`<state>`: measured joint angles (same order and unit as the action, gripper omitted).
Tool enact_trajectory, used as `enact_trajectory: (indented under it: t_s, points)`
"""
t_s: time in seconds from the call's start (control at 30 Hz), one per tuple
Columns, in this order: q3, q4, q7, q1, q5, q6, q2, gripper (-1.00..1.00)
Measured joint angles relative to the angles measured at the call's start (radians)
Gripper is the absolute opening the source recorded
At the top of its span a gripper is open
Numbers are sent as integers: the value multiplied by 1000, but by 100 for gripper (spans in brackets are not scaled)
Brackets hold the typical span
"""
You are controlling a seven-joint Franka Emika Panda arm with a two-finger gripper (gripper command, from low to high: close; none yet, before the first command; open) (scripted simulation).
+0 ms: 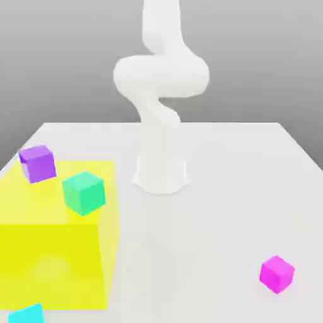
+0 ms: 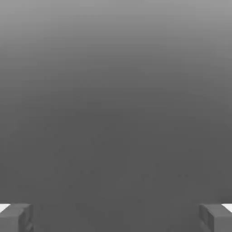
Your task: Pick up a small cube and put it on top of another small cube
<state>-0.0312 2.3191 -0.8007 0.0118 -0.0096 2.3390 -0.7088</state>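
Lying on the table [image 1: 221, 208], magenta cube [image 1: 277, 274] well apart from wide-spread pincer [image 2: 116, 217].

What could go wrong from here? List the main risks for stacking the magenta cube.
1. The magenta cube sits turned at an angle on the table; fingers not lined up with its faces may nudge it instead of gripping it.
2. The purple cube and green cube lie near each other on the yellow block, so placing on one may bump the other.
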Motion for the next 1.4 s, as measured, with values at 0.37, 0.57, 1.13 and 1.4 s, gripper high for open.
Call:
enact_trajectory:
  t_s: [0.37, 0.57, 1.13, 1.4]
  points:
    - [-138, 85, -17, 61, -61, 173, 404, 0]
    - [-203, 130, -36, 108, -109, 265, 622, 0]
    - [-152, 158, -136, 294, -272, 539, 1125, -100]
    - [-215, 185, -78, 247, -196, 451, 1008, -100]
